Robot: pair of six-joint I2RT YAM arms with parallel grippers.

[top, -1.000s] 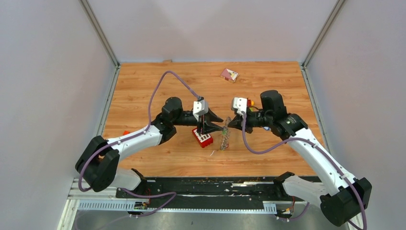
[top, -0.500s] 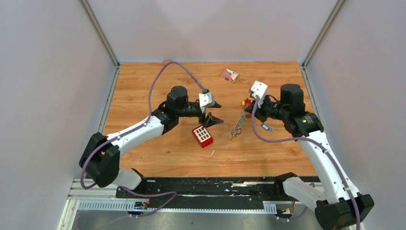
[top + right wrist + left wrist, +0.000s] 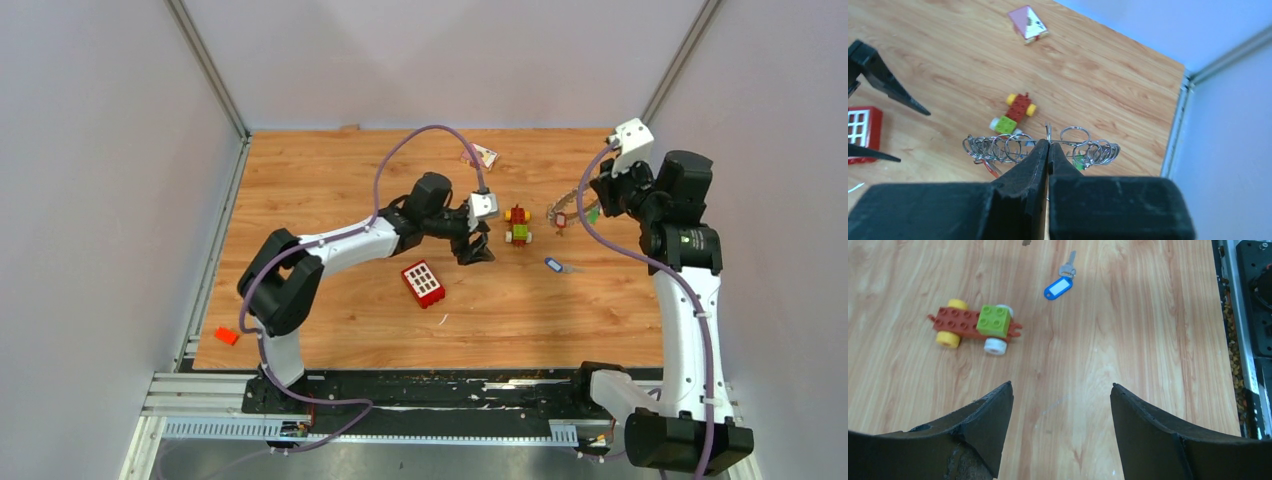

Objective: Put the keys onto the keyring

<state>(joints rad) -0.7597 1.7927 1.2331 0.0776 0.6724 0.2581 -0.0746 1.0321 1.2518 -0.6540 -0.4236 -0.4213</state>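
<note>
arms [image 3: 340, 243]: white shells, black joints | cables [image 3: 430, 128]: purple | fingers [image 3: 973, 435] — black wedges (scuffed)

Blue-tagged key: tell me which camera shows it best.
Left wrist view: the blue-tagged key lies large and unobstructed, tag and metal blade distinct. Top external shows the key only as a tiny blue speck; right wrist shows only a bit of its tag behind the wire loops.

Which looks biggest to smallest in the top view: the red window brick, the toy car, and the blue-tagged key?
1. red window brick
2. toy car, somewhat smaller
3. blue-tagged key, clearly smallest
</note>
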